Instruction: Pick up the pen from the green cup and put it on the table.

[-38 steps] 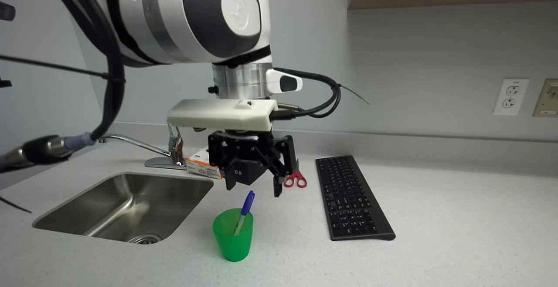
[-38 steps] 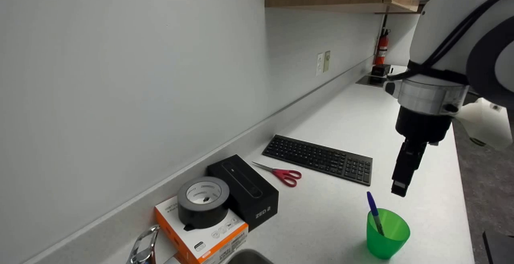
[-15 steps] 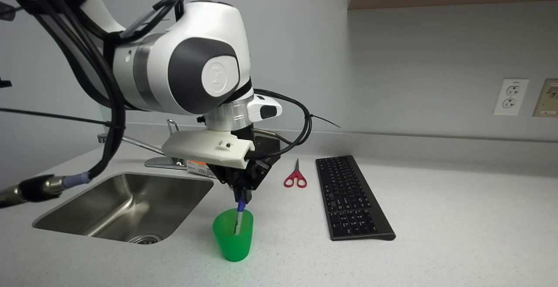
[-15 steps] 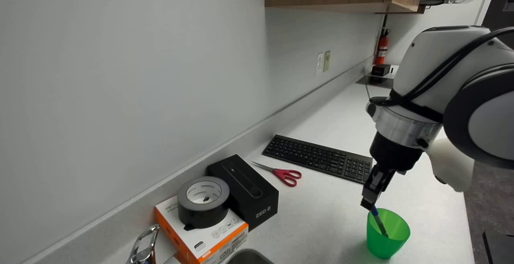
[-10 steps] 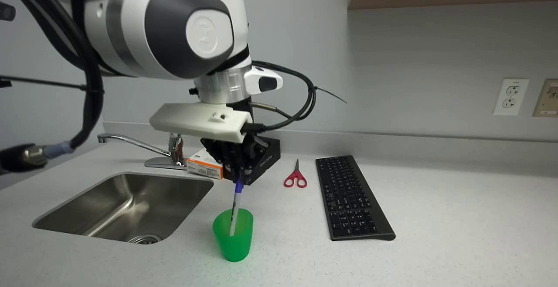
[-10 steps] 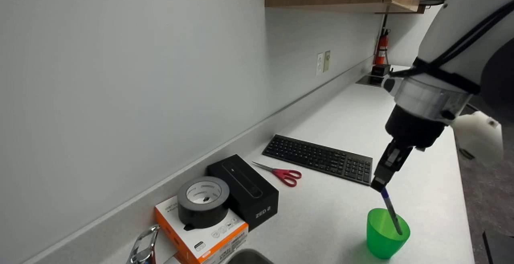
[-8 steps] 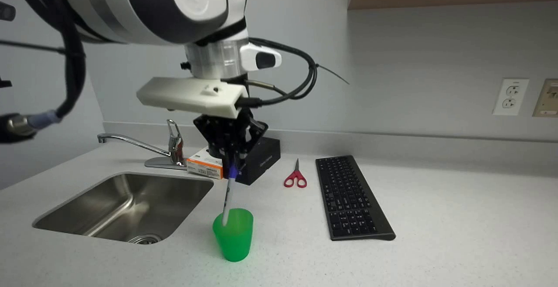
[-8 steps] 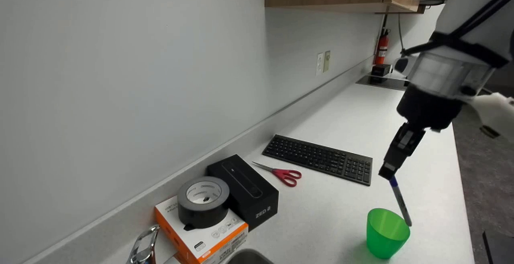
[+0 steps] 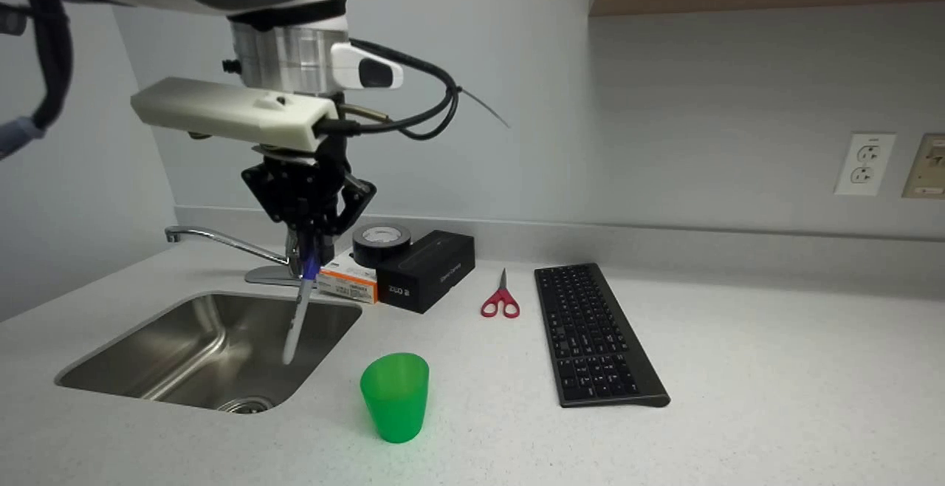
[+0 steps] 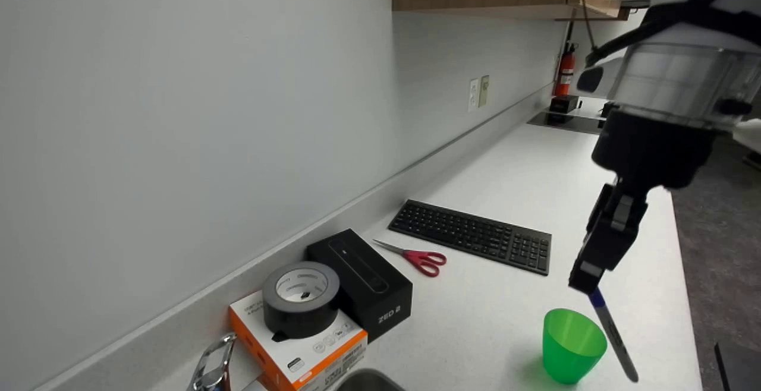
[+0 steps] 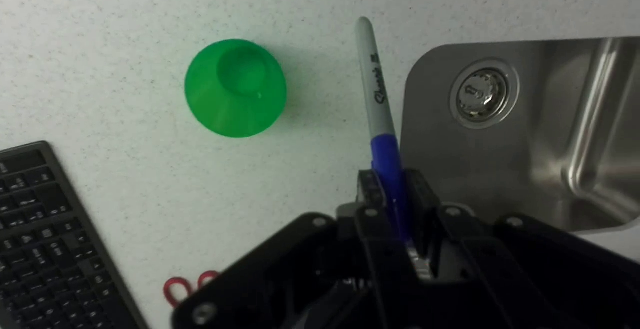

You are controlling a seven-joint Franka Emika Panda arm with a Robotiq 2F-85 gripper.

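Note:
The pen, with a grey-white barrel and a blue cap, hangs tilted in the air with its barrel end down. My gripper is shut on its blue cap, one finger on each side. The green cup stands upright on the table, and from above in the wrist view I see down to its bare bottom. In an exterior view the pen shows left of the cup, against the sink. In an exterior view its tip passes right of the cup, free of it.
The steel sink is sunk into the counter, its near corner beside the cup. Behind stand the faucet, an orange-white box, a tape roll and a black box. Red scissors and a keyboard lie further right.
The gripper, open above the cup at first, has shut on the pen, lifted it out of the cup and carried it sideways toward the sink. The cup has stayed in place.

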